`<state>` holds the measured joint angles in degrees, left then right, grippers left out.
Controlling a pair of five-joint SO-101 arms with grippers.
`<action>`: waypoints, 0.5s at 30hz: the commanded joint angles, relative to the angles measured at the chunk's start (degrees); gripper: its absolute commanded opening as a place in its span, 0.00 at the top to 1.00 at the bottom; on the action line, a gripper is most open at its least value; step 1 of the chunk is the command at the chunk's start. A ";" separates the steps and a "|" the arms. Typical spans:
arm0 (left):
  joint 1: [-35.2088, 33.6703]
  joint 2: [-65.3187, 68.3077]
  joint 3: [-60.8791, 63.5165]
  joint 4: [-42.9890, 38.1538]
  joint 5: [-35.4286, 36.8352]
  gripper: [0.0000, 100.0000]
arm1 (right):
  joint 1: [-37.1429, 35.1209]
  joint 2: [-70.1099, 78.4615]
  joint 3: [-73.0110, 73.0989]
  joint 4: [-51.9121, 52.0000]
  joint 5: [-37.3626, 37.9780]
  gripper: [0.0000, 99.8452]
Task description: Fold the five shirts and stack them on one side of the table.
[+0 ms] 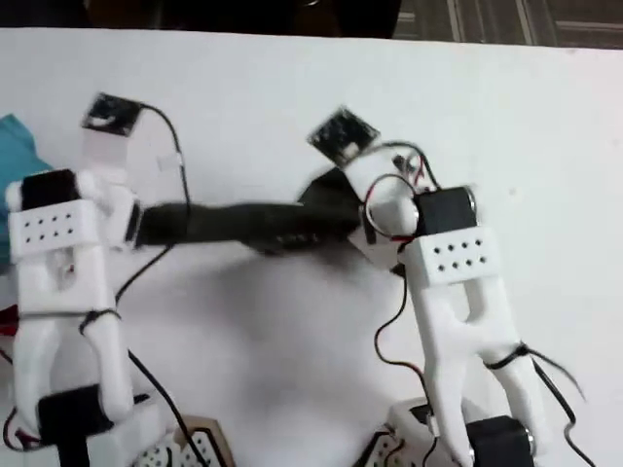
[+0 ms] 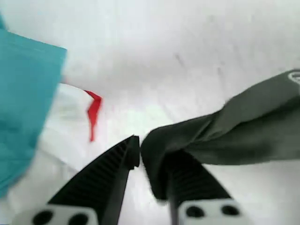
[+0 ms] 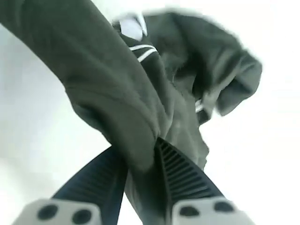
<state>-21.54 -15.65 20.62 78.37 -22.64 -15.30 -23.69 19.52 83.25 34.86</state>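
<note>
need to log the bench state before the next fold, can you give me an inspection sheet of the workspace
surface: white table, no marks seen.
job's things: dark shirt stretched between the two grippers; teal shirt at the table edge beside the left arm.
clutter: white cloth with a red part, beside the teal shirt; it may be another shirt, cannot tell.
grippers: left gripper shut on one end of the dark shirt; right gripper shut on the other end.
cables: black cables hang in loose loops along both arms.
surroundings: dark area beyond the far table edge; grey-brown slatted surface at the right.
</note>
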 commanded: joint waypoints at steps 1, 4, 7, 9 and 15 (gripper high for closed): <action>0.35 4.57 1.89 -5.27 -0.53 0.71 | 4.09 -2.77 8.53 -7.52 2.73 0.98; -1.32 8.88 1.27 -9.41 -0.53 0.72 | 8.31 -2.33 13.10 -16.04 2.99 0.98; -0.26 10.20 -2.42 -6.07 -0.53 0.72 | 11.03 -2.33 15.30 -22.73 2.64 0.98; 3.25 10.20 -5.14 -1.32 -0.62 0.72 | 11.38 -2.33 16.26 -26.15 0.53 0.98; 16.79 10.81 -4.00 -1.05 -5.71 0.72 | 11.56 -2.33 17.14 -33.27 -1.67 0.98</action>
<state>-9.93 -4.57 16.22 80.31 -26.59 -4.48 -23.78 37.19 53.10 33.98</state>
